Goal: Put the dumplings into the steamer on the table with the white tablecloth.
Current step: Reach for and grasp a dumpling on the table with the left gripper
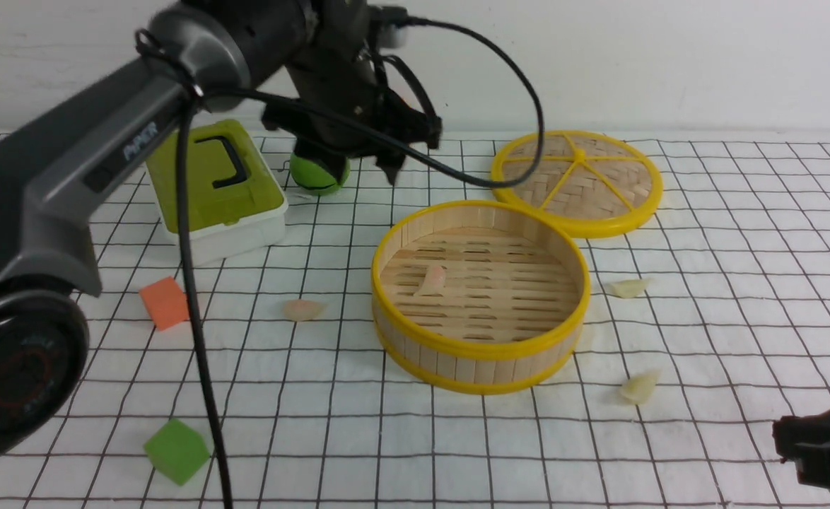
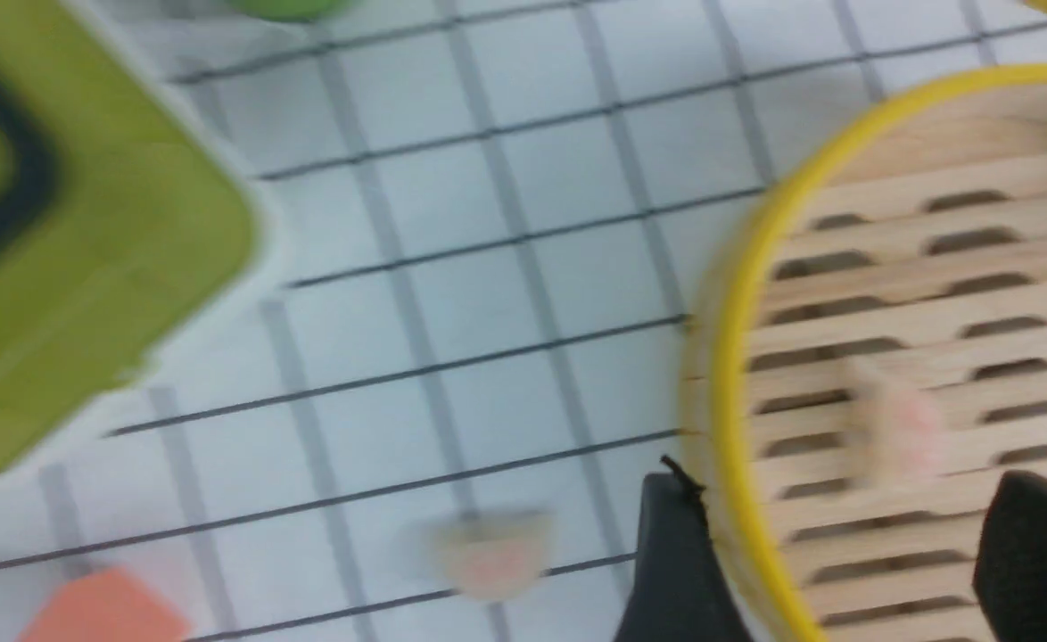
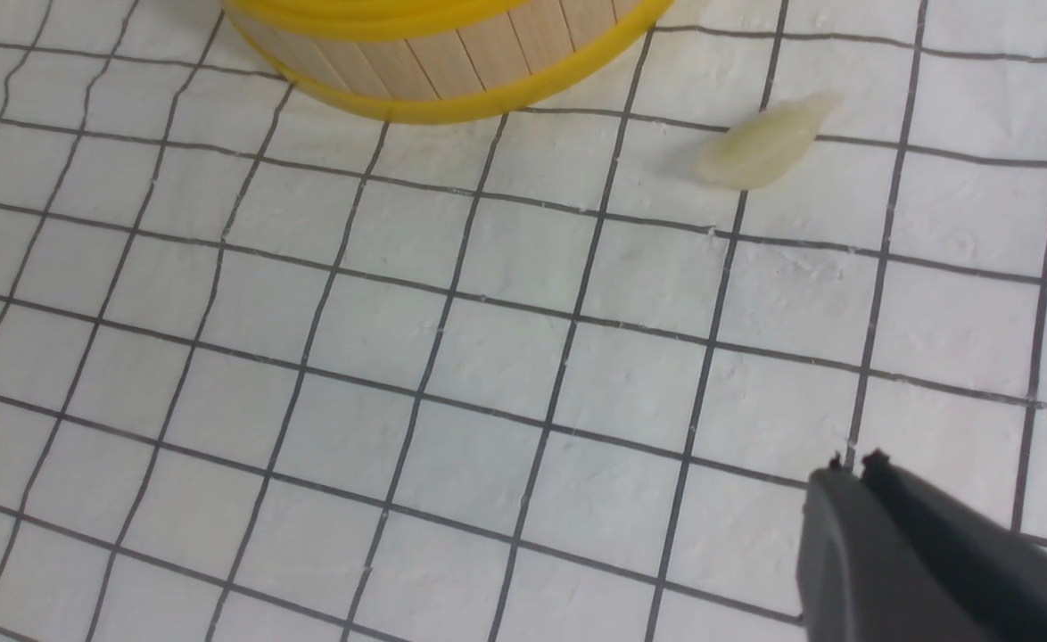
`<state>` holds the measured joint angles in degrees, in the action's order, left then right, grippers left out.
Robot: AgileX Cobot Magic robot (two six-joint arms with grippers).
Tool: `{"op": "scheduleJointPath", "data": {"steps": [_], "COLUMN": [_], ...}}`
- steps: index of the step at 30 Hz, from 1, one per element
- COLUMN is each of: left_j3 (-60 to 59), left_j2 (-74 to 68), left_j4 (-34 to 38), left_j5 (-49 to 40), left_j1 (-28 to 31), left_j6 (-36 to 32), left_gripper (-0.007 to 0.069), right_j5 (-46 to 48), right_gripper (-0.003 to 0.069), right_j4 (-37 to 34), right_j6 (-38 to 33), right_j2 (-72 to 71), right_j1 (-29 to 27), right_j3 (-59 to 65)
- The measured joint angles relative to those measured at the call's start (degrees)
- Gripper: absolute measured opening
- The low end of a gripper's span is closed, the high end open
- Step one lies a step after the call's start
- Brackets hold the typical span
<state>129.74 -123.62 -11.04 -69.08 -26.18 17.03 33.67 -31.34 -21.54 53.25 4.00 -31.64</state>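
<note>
Lying in steamer [image 1: 478, 367], dumpling [image 1: 431, 280], beneath spread left claw [image 2: 853, 562]

A plain white wall [image 1: 669, 63] stands just behind the evenly lit table [image 1: 740, 212], draped white with a dark grid.

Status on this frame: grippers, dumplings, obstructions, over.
Left gripper open above steamer rim. Right gripper shut, empty. One pink dumpling inside; other pink and two cream dumplings on tablecloth. Nothing blocking steamer.
</note>
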Motion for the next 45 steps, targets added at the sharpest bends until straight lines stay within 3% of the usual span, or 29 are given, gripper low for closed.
{"op": "scheduleJointPath", "data": {"steps": [2,10,17,23,29,39,45], "left_j3": [-0.60,-8.10,-10.48,-10.48,-10.60,-10.78,-10.78], "left_j2": [0.14,-3.55,-4.76,-6.53,-9.77,-11.04,-7.95], "left_j4": [-1.27,7.88,11.79,16.54,14.80,12.29,12.29], "left_j5": [-1.27,-0.66,3.91,4.00,5.82,-0.88,-1.05], "left_j1": [1.64,9.85,13.54,13.28,13.12,10.44,8.46], "left_j6": [3.82,10.38,7.29,7.12,8.64,0.57,0.05], "left_gripper": [0.0397,0.0290,0.0308,0.0367,0.0343,0.0113,0.0090], "right_j5": [0.00,0.00,0.00,0.00,0.00,-0.05,-0.06], "right_gripper": [0.0013,0.0016,0.0024,0.0030,0.0030,0.0035,0.0038], "right_j4": [-0.11,-0.42,-0.61,-1.32,-1.49,-1.49,-1.49], "right_j6": [0.00,0.00,0.00,0.00,0.00,0.00,-0.90], "right_j2": [0.00,0.00,0.00,0.00,0.00,0.00,0.00], "right_j1": [0.00,0.00,0.00,0.00,0.00,0.00,0.00], "right_j3": [0.00,0.00,0.00,0.00,0.00,0.00,0.00]}}
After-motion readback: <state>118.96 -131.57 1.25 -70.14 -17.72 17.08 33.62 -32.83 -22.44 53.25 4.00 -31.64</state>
